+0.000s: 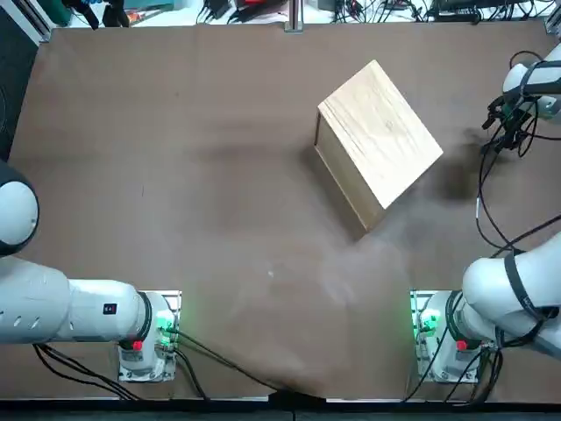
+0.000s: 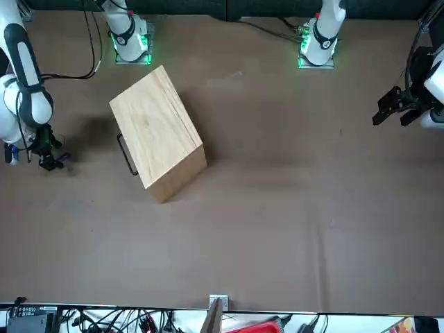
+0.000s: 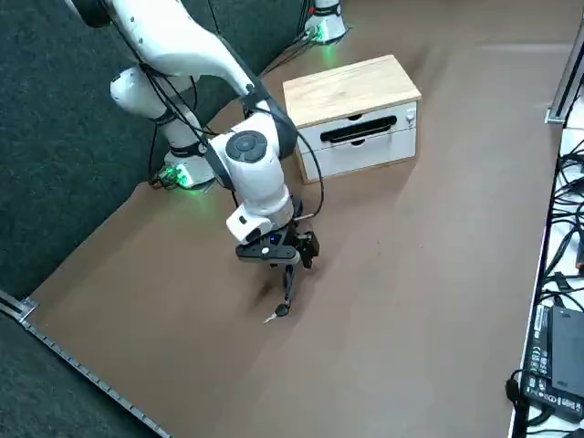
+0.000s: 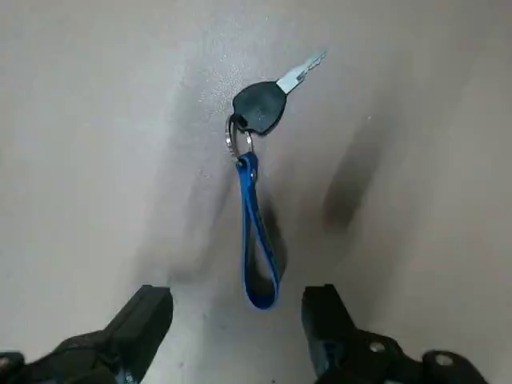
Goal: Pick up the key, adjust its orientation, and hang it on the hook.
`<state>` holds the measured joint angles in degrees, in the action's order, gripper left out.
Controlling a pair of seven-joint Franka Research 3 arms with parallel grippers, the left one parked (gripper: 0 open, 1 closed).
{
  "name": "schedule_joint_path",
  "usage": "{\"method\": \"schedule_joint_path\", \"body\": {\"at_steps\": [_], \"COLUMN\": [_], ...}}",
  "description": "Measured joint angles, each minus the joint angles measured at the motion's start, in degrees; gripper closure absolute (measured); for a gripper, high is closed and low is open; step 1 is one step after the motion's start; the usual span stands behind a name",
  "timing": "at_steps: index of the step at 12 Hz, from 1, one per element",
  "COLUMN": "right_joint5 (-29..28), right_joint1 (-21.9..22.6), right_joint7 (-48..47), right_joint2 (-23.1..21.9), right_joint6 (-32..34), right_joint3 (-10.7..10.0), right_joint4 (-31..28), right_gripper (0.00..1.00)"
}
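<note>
Simply brown tabletop (image 1: 175, 132), cables (image 1: 352, 10) beyond, key (image 4: 260, 106) below open right fingers (image 4: 146, 320).

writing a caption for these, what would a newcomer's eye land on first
Probably the pale wooden box, standing tilted on the brown table beyond the robot's bases. Next, the dark-headed key with its blue strap, lying before the right gripper's open fingers.

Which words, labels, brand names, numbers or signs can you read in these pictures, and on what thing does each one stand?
No text can be read with certainty.
The key: no readable text on its head or blade.
The wooden box: no lettering on the sides shown.
The dark device at the table's edge: small pale print, too small to read.
</note>
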<state>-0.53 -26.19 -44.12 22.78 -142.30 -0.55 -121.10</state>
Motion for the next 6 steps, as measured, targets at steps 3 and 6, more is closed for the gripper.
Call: {"method": "schedule_joint_path", "body": {"at_steps": [3,6], "right_joint5": [0.0,0.0], "right_joint1": [0.0,-0.1], "right_joint7": [0.4,1.2], "right_joint2": [1.8,2.4], "right_joint6": [-1.6,-2.9], "right_joint3": [0.0,0.0], "right_joint4": [0.0,0.0], "right_gripper": [0.00,0.00]}}
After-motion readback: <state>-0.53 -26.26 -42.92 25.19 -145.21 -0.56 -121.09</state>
